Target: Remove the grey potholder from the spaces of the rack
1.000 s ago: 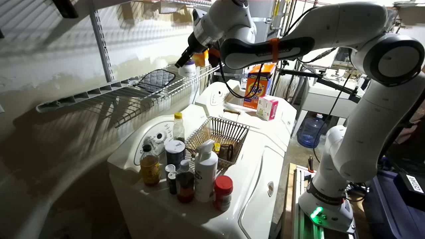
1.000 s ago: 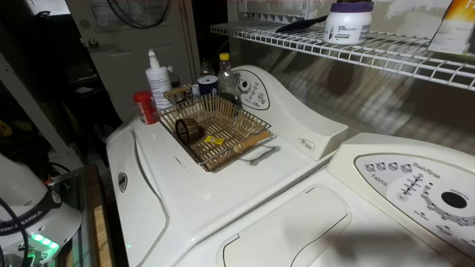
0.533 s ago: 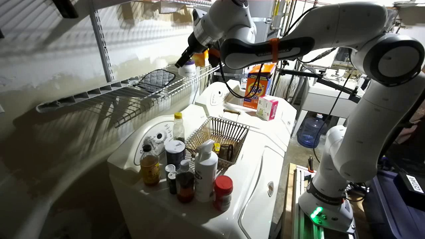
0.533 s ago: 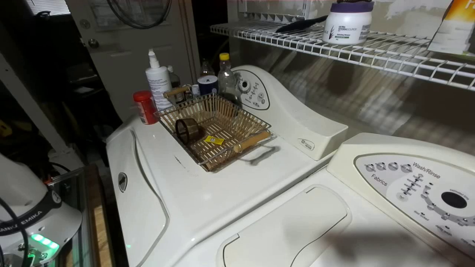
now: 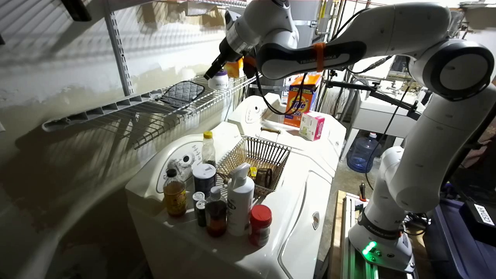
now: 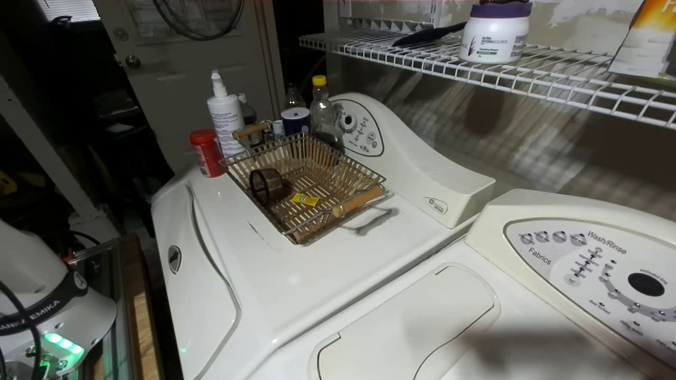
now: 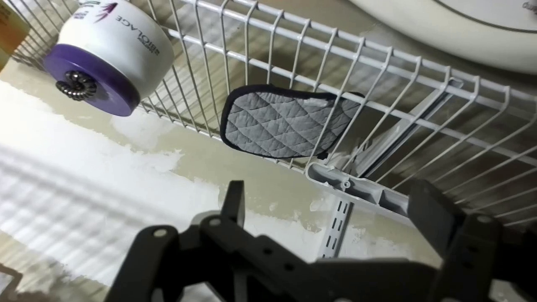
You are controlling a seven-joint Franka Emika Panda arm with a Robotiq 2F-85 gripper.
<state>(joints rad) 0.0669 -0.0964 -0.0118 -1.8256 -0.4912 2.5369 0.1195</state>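
The grey potholder (image 5: 182,94) is a quilted pad with a dark border on the wire rack (image 5: 159,120). In the wrist view, the potholder (image 7: 272,121) lies mostly on top of the wires, but its right end passes under some wires of the rack (image 7: 419,121). In an exterior view it shows as a dark, nearly edge-on shape (image 6: 429,35). My gripper (image 5: 210,74) hangs above the rack, close to the jar. In the wrist view the gripper (image 7: 329,199) is open and empty, its fingers apart from the potholder, with wall and rack edge showing between them.
A white jar with a purple lid (image 7: 121,50) stands on the rack beside the potholder, an orange box (image 5: 233,68) beyond it. A grey bracket (image 7: 356,186) runs along the rack's wall edge. Below are a basket (image 6: 356,200) and several bottles (image 5: 240,201) on a white machine.
The arm's upper links have shifted very slightly. The gripper, the potholder and the rack look the same.
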